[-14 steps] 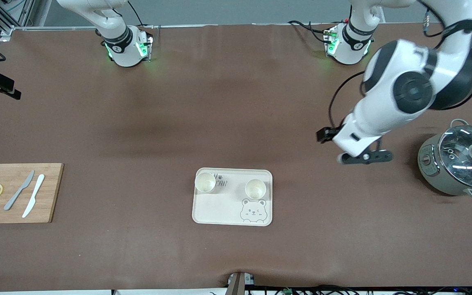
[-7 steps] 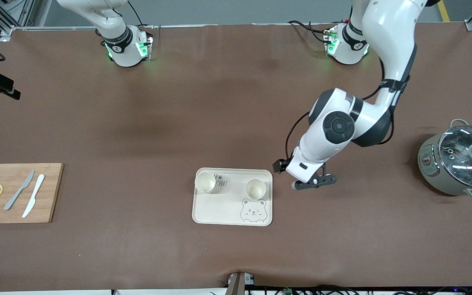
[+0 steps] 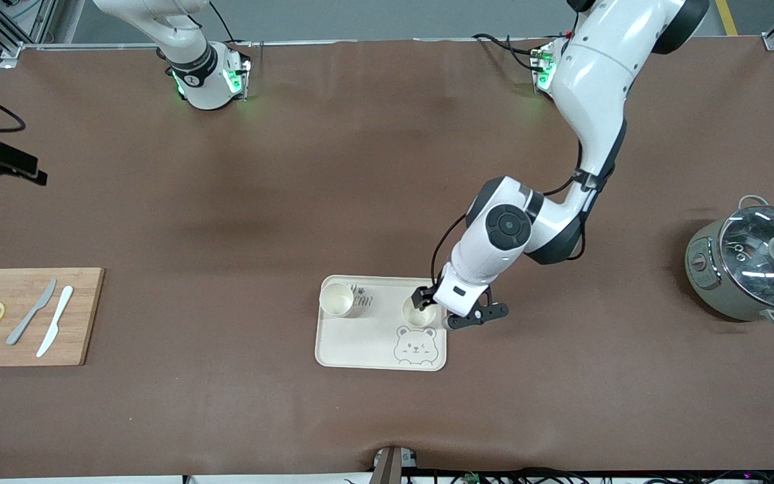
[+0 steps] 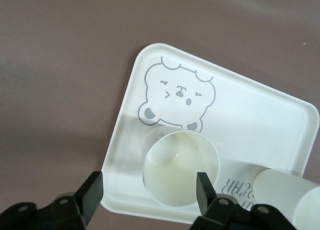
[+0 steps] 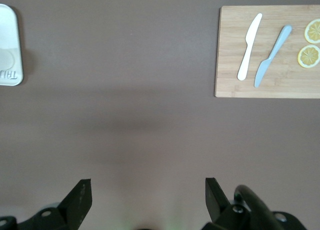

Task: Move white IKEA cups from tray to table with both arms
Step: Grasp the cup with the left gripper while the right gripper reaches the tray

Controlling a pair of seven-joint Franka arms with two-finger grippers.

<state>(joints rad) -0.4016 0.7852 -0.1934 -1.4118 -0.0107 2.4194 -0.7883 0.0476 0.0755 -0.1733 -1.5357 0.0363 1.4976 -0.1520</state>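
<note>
Two white IKEA cups stand upright on a cream bear tray [image 3: 373, 346]: one [image 3: 336, 299] toward the right arm's end, one [image 3: 415, 313] toward the left arm's end. My left gripper [image 3: 428, 304] is open and low over the second cup. In the left wrist view the gripper [image 4: 147, 192] has one finger [image 4: 204, 187] over the cup's rim [image 4: 175, 177] and the other finger [image 4: 92, 190] outside it; the other cup [image 4: 295, 200] stands beside it. My right gripper [image 5: 145, 195] is open and empty above bare table; it is at the left edge of the front view.
A grey-green pot with a glass lid [image 3: 753, 262] stands toward the left arm's end. A wooden cutting board [image 3: 27, 316] with two knives and lemon slices lies at the right arm's end, also in the right wrist view [image 5: 270, 55].
My left arm has swung from beside the pot across to the tray, and its gripper has come down over the cup toward the left arm's end. The cups have not moved.
</note>
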